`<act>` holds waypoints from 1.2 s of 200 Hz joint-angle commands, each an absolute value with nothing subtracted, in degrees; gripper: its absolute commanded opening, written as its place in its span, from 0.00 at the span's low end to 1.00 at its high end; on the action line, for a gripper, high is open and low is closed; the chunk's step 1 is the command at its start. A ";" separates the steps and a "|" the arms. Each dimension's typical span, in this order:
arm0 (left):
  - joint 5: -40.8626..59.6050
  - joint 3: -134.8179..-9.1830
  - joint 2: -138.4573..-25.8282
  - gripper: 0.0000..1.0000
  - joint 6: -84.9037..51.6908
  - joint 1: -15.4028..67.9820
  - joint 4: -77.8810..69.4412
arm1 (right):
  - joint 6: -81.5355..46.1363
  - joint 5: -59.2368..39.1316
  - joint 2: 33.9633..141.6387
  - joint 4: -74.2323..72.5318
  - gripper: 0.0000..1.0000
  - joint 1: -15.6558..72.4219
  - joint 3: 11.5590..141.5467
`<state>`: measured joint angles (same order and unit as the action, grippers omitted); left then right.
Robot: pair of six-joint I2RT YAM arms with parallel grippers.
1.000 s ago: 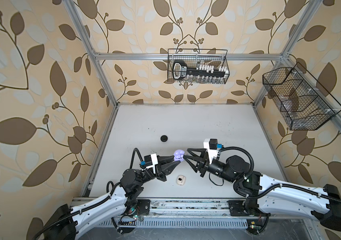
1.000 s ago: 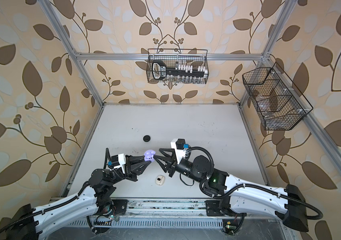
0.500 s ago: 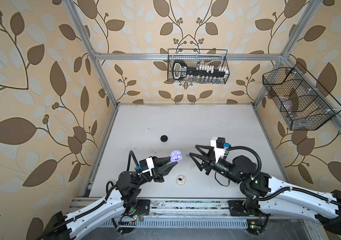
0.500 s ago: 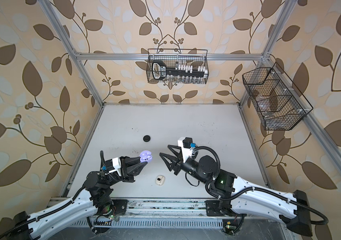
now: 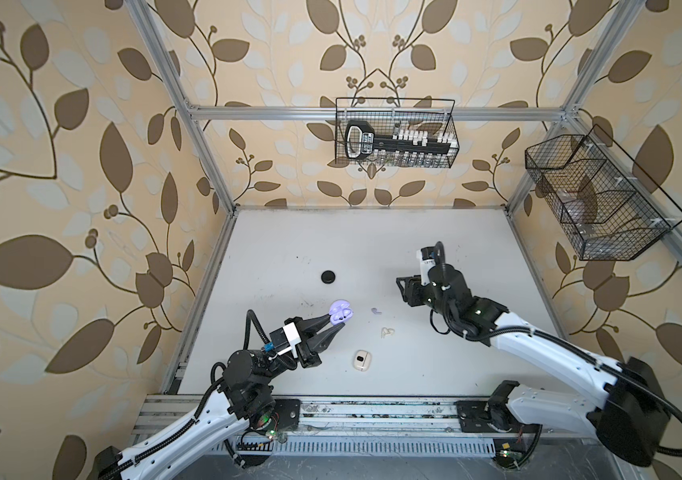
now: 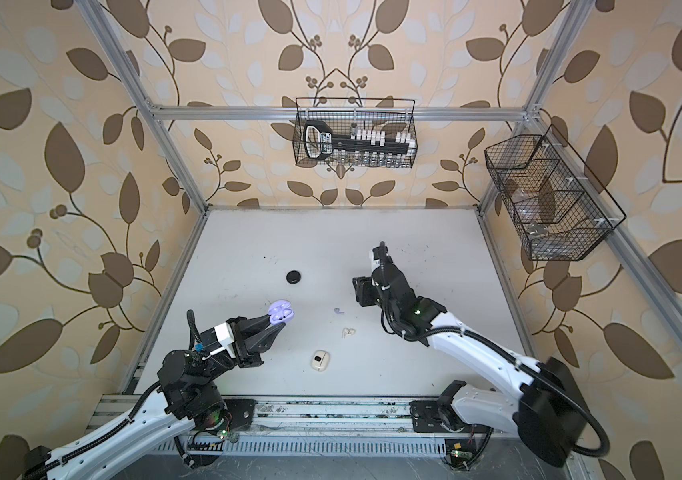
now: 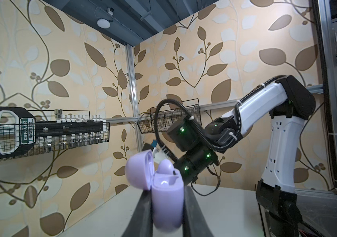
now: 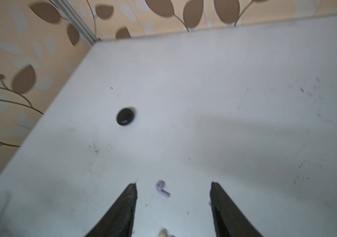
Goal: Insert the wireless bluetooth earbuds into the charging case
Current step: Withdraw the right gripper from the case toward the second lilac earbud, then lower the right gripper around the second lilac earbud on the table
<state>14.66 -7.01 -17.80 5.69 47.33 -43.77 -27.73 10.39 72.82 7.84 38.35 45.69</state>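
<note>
A: Left tool (image 5: pixel 337 321), status?
B: Clamped on the lavender charging case (image 5: pixel 340 310), which it holds up off the counter (image 5: pixel 372 241), left of centre. The lid is hinged open. The left wrist view shows the seated lavender earbud (image 7: pixel 166 166) standing in the case. I cannot tell whether the second well is filled.

A: Right tool (image 8: pixel 173 184)?
B: Fingers spread, nothing gripped. It points down at the counter, right of centre. Its wrist picture is blurred.

A: Earbuds outside a case?
B: The loose lavender earbud (image 5: pixel 376 311) lies flat on the counter between the two tools, near the held case on its right. In the right wrist view it shows between the spread fingers, touching neither. The two cream-white earbuds (image 5: pixel 387 332) lie together, slightly nearer.

A: Other cases?
B: The cream-white case (image 5: pixel 360 360) lies nearer again, with a dark patch on top. The black round case (image 5: pixel 328 276) sits alone, farther back.
</note>
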 commanded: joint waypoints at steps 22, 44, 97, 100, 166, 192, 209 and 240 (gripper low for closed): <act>12.12 -6.22 -18.67 0.00 7.91 47.81 -45.79 | -26.28 -0.35 88.82 16.23 0.62 38.34 55.65; 12.43 -6.22 -18.33 0.00 7.91 47.81 -45.31 | -25.88 -1.20 93.52 16.08 0.64 39.33 56.94; 12.18 -6.06 -17.99 0.00 8.04 47.81 -44.92 | -24.71 -1.80 101.49 18.61 0.64 42.57 61.45; 12.18 -6.08 -17.94 0.00 8.00 47.81 -44.86 | -24.58 -1.95 102.04 18.99 0.64 42.69 61.90; 11.78 -6.24 -19.01 0.00 8.39 47.81 -45.24 | -24.60 -2.54 105.71 20.33 0.61 43.89 63.85; 11.72 -6.24 -19.42 0.00 8.53 47.81 -45.44 | -24.75 -3.46 106.15 20.38 0.59 44.12 64.07; 11.58 -6.30 -19.68 0.00 8.78 47.81 -45.44 | -24.89 -3.94 106.63 20.37 0.57 44.21 64.20; 11.34 -6.33 -19.78 0.00 8.96 47.81 -45.45 | -25.29 -3.87 106.88 20.49 0.53 44.72 64.30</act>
<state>12.80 -6.22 -19.66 7.64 47.33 -43.03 -25.17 -3.07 105.43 19.07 44.07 62.83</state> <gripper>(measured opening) 0.212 0.553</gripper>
